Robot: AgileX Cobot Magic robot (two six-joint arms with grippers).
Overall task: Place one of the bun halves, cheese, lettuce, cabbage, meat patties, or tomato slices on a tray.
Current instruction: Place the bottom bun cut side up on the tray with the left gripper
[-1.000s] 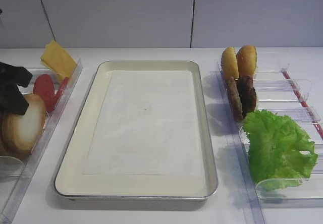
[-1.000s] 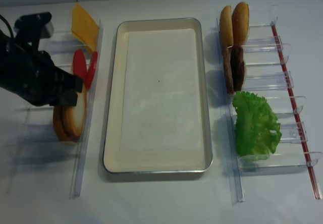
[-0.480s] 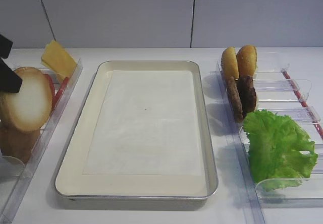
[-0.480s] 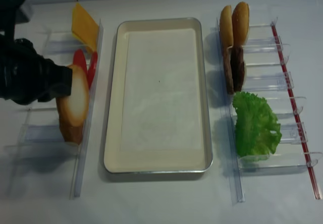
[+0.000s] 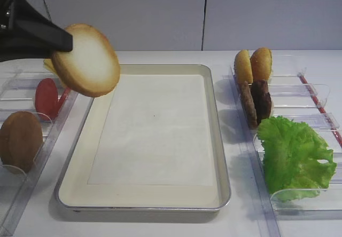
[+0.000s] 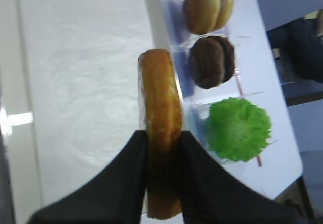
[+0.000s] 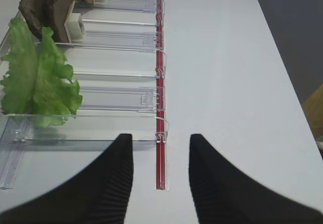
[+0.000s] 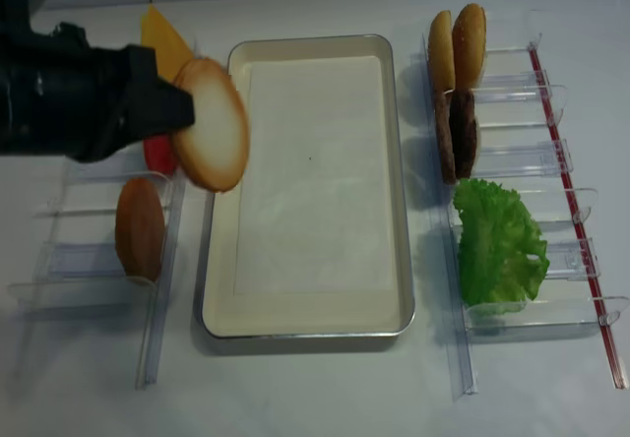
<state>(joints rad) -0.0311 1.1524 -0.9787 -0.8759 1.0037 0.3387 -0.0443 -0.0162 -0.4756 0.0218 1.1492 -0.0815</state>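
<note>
My left gripper (image 5: 65,40) is shut on a bun half (image 5: 88,61), held on edge in the air with its pale cut face toward the tray. The bun half (image 8: 212,127) hangs over the left rim of the cream tray (image 8: 315,41), whose liner is bare. In the left wrist view both fingers of the left gripper (image 6: 161,135) press the bun's (image 6: 160,93) flat sides. My right gripper (image 7: 160,138) stands open over the table, nothing between its fingers. Lettuce (image 5: 294,154) and meat patties (image 5: 256,101) stand in the right rack, tomato slices (image 5: 47,97) and cheese (image 8: 157,31) in the left. No cabbage is in view.
An all-brown domed bun (image 5: 20,140) stands in the clear left rack (image 8: 157,289). Two small yellow-orange buns (image 5: 254,63) stand at the far end of the clear right rack (image 8: 536,319), which has a red strip (image 7: 160,82) along its outer side.
The left gripper has lifted the bun half out of the left rack and carried it up and right, to the tray's left rim. The brown domed bun stayed in the rack.
</note>
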